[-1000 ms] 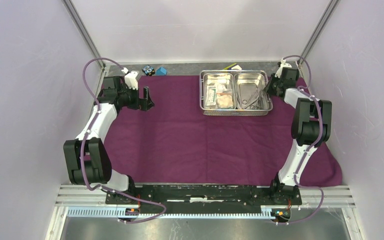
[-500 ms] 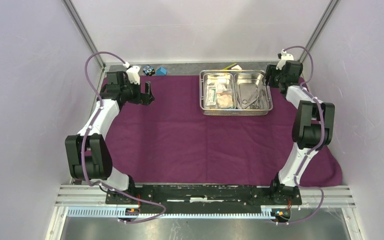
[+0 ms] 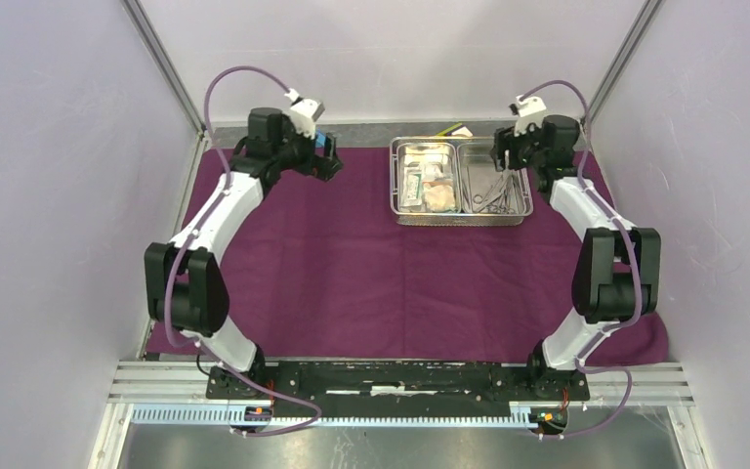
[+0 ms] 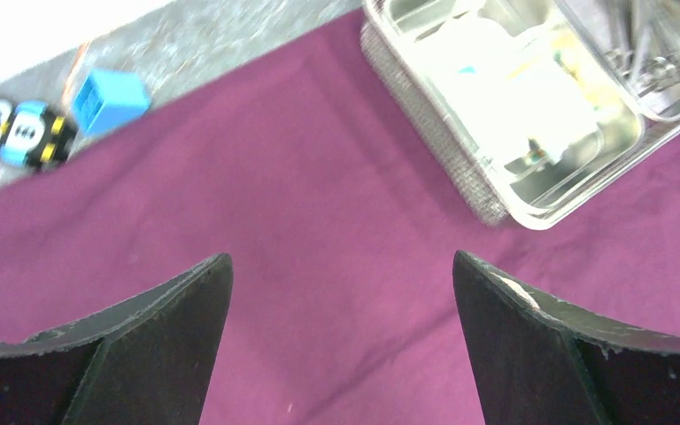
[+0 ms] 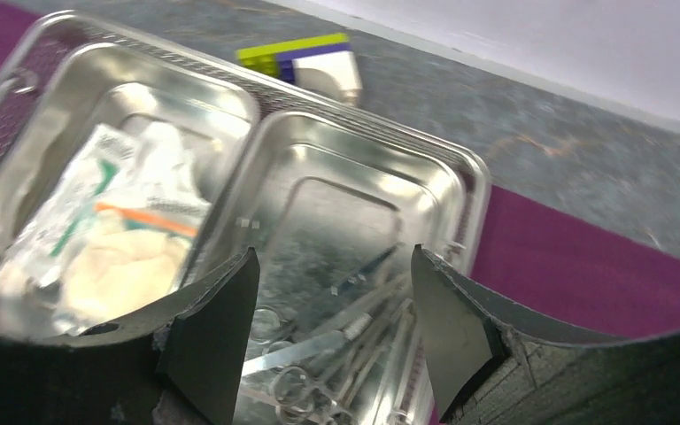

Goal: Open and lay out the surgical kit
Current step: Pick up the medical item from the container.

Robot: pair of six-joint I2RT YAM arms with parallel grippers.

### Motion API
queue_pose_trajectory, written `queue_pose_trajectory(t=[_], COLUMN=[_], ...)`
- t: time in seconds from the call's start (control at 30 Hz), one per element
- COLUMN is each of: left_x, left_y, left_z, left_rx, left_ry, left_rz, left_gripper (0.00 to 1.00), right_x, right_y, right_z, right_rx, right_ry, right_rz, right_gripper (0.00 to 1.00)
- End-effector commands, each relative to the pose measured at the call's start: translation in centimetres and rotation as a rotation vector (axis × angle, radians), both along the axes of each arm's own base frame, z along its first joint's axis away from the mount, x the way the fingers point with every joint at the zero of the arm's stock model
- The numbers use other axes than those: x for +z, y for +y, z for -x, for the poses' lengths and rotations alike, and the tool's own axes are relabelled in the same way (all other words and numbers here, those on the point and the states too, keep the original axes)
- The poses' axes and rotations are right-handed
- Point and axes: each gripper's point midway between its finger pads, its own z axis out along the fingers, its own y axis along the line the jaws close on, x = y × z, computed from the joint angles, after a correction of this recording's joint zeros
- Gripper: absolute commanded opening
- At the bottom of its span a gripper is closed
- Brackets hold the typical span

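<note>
Pale lilac walls close in the bench on three sides, and a dark purple cloth (image 3: 381, 274) lies spread flat over most of it. At the cloth's far edge, right of centre, sits the steel tray (image 3: 461, 222). Its left half holds a white packet (image 3: 412, 184) and gauze (image 3: 439, 198); its right half holds the clamps (image 5: 336, 354).

The right pincer (image 5: 332, 266) hovers just above that right half, jaws partly apart and empty. The clamps lie directly under it in a loose bundle, running roughly near to far, ring handles towards the near side. This arm is clearly the nearer one.

The left pincer (image 4: 341, 266) hangs wide open and empty over the cloth's far left, near a blue block (image 4: 111, 97).

Tray walls and the back wall crowd a lift. Open cloth nearer the arms offers laying-out room.
</note>
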Motion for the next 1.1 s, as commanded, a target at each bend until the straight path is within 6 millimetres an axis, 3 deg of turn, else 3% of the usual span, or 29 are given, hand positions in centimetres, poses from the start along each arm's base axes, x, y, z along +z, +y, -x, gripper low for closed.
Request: queue_pose_trajectory(t=[0.0, 0.23, 0.47, 0.63, 0.77, 0.87, 1.07], left_x=[2.6, 1.3, -3.7, -6.4, -9.9, -12.1, -14.7], left_y=[-4.9, -14.6, -23.3, -26.1, -27.6, -28.0, -28.1], left_z=[-1.7, -2.9, -3.0, -3.1, -3.0, -2.7, -1.6], left_rx=[-0.119, -0.267, -0.328, -0.335, -0.344, -0.33, -0.332], left_ry=[-0.076, 0.018, 0.079, 0.11, 0.162, 0.206, 0.257], left_rz=[-0.026, -0.021, -0.04, -0.055, -0.084, -0.095, -0.125], left_gripper=[1.0, 0.95, 0.88, 0.83, 0.79, 0.77, 0.72], right_x=[1.7, 0.4, -0.6, -0.7, -1.3, -1.5, -1.9], right_y=[2.8, 3.1, 1.9, 0.9, 0.1, -0.3, -1.0], right_z=[1.4, 3.7, 7.4, 8.6, 8.6, 8.9, 9.1], right_rx=[0.164, 0.205, 0.177, 0.163, 0.161, 0.161, 0.155], right_ry=[-0.047, -0.027, -0.037, -0.051, -0.036, -0.031, -0.026], right_rz=[0.073, 0.103, 0.148, 0.146, 0.116, 0.104, 0.082], right_gripper=[0.7, 0.68, 0.68, 0.68, 0.68, 0.68, 0.68])
